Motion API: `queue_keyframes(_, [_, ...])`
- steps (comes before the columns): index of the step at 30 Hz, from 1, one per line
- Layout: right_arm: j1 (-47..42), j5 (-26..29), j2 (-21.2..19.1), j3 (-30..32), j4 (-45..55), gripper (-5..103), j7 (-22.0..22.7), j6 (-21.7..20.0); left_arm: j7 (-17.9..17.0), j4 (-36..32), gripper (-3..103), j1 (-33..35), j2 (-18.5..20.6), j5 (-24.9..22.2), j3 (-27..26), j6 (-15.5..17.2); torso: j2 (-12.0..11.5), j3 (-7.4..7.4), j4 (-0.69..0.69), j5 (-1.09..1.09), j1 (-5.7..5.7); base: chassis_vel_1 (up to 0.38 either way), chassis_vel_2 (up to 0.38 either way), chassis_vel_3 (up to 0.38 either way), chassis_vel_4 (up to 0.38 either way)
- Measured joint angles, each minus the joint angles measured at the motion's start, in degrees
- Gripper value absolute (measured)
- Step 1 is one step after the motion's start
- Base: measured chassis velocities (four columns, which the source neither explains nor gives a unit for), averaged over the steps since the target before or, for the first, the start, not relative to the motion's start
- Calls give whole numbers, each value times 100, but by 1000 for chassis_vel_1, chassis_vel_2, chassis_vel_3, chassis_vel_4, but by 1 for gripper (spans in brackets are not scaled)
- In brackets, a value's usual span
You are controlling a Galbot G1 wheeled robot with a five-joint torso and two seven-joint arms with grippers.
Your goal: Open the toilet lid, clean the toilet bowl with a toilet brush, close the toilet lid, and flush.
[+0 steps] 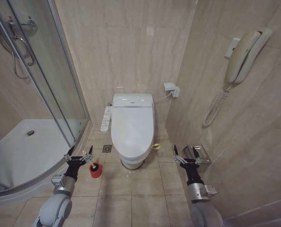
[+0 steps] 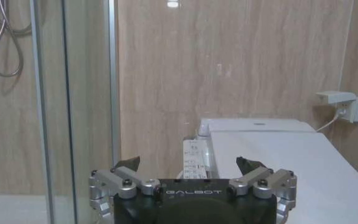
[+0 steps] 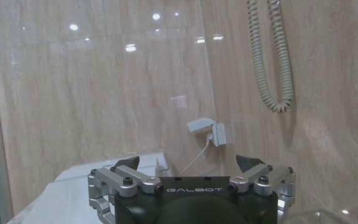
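The toilet lid (image 1: 132,126) is a glossy white oval lying shut over the toilet; the toilet bowl under it is hidden. A yellow loop (image 1: 155,146) hangs at the lid's right edge. The lid (image 2: 291,163) also shows in the left wrist view. The toilet brush sits in its small red round holder (image 1: 96,170) on the floor left of the toilet, its black top showing. My left gripper (image 1: 79,154) hangs open just left of and above the holder. My right gripper (image 1: 187,152) hangs open to the right of the toilet, nothing between its fingers.
A curved white shower tray (image 1: 27,151) behind a glass door (image 1: 60,80) fills the left. A control panel (image 1: 105,118) juts from the toilet's left side. A wall phone (image 1: 244,54) with coiled cord and a steel paper holder (image 1: 199,155) hang on the right wall. A floor drain (image 1: 107,148) lies beside the pedestal.
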Motion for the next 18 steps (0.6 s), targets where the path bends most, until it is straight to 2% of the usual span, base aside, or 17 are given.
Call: queue_keyframes(18, [-3, 0, 0, 0, 0, 100, 0, 0, 0, 0, 100, 2, 0, 0, 0, 0, 1, -2, 1, 0, -6, 0, 0, 0, 0])
